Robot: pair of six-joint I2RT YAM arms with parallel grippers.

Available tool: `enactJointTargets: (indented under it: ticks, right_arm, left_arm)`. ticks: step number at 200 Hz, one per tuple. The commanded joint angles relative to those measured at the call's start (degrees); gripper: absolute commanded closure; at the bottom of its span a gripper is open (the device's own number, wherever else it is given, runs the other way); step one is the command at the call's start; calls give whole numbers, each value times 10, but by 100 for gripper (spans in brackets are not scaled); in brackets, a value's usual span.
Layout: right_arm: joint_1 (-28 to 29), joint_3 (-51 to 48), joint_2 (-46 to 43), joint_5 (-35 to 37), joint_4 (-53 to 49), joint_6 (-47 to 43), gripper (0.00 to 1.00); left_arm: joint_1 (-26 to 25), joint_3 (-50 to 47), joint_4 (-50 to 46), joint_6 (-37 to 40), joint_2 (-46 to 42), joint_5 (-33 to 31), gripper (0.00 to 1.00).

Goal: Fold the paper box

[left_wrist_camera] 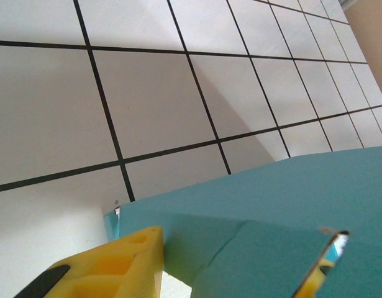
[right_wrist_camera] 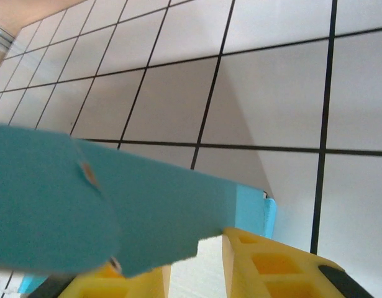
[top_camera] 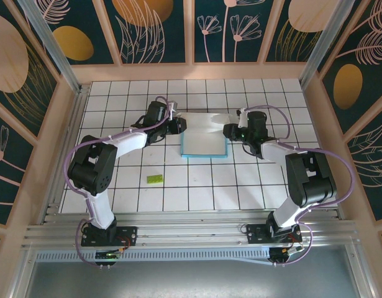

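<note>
Top external: paper box [top_camera: 204, 145] edge-pinched by left gripper [top_camera: 178, 126] and right gripper [top_camera: 229, 131]; open tiles nearer.

near tiles free but green piece [top_camera: 155, 179].

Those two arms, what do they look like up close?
Both the left arm and the right arm have white links, bulky black joints and looping lilac cables. Their fingers are yellow plastic with hollow pockets and black pads.
</note>
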Motion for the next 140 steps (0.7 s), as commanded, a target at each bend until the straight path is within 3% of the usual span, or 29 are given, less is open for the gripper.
enactJointTargets:
  ticks: [1,38,71,112,140]
  right_arm:
    - [11,-15,-12,0,20,13,71]
    - [16,-19,-12,-2,31,23,71]
    - [17,-11,-17,16,5,-1,69]
    - [9,-32,-81,49,-42,-60,42]
    - [-17,-36,-118,31,-72,-100,33]
  left_arm:
    - [-3,-18,17,-32,-14,38,69]
    - [-2,-26,46,-59,-12,62,70]
    - [-2,-20,10,-29,-15,30,69]
    - [-3,23,-61,22,-19,-12,66]
    - [-3,55,-95,45,-18,-25,66]
